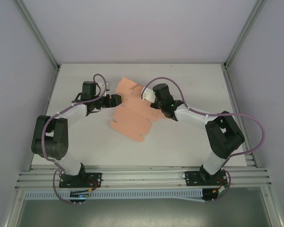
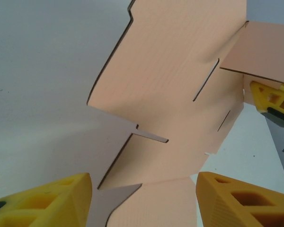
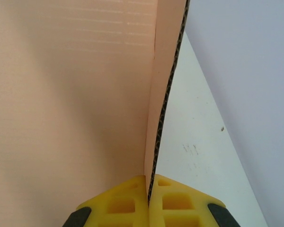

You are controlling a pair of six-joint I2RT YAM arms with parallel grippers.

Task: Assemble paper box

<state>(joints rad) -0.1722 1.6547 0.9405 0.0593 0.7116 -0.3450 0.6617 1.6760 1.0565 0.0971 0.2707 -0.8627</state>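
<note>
The paper box (image 1: 131, 116) is a flat salmon-pink die-cut sheet with slits and flaps, lying mid-table with its far part lifted. My right gripper (image 1: 154, 103) holds the sheet's right edge. In the right wrist view its yellow fingers (image 3: 118, 203) are pinched on the cardboard's corrugated edge (image 3: 168, 94), and they also appear in the left wrist view (image 2: 270, 98). My left gripper (image 1: 116, 100) is at the sheet's left side. Its jaws stand apart, with a flap of the sheet (image 2: 161, 198) lying between the fingertips (image 2: 241, 198) and a gap still visible on the left.
The white table (image 1: 189, 142) is closed in by grey walls and slanted aluminium posts (image 1: 38, 33). A slotted rail (image 1: 142, 177) carrying the arm bases runs along the near edge. Purple cables loop off both arms.
</note>
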